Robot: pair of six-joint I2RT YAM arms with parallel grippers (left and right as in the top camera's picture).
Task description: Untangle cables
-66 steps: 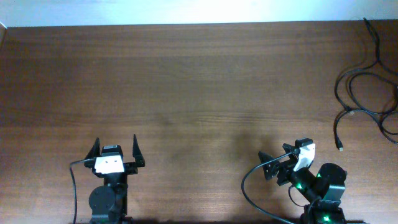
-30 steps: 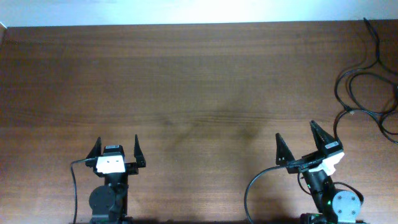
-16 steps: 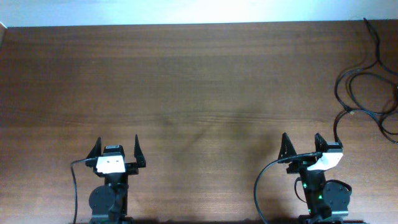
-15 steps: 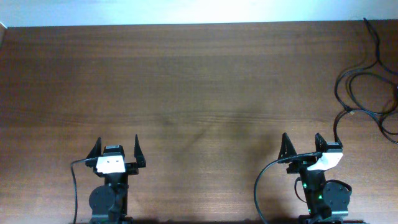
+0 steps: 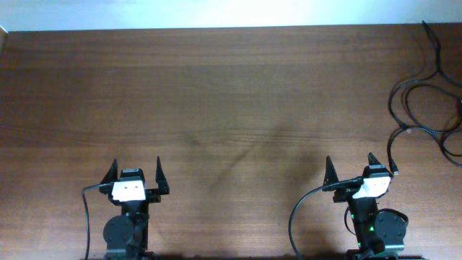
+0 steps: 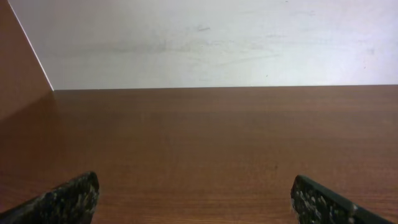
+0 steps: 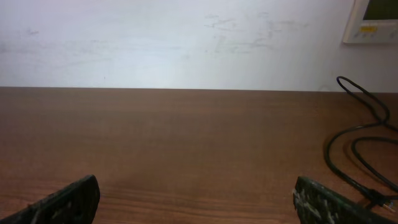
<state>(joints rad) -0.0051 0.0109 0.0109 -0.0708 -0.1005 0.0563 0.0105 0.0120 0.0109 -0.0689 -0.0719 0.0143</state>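
The cables [image 5: 406, 130] lie spread in thin black loops at the table's far right edge, with one small plug end close to my right gripper's right finger. In the right wrist view the cables [image 7: 328, 152] curve along the right side, beyond the fingertips. My right gripper [image 5: 351, 160] sits at the front right, open, nothing between its fingers [image 7: 196, 186]. At the front left my left gripper [image 5: 135, 165] is also open and empty [image 6: 194, 186], far from the cables.
The brown wooden table [image 5: 231, 94] runs back to a white wall. A white wall panel [image 7: 373, 18] shows at the top right of the right wrist view. Thicker black arm cables [image 5: 85, 217] hang at the front edge by each base.
The right arm has swung round from pointing left to pointing straight ahead and risen a little at the front edge. The left arm has not moved. Both grippers stay open.
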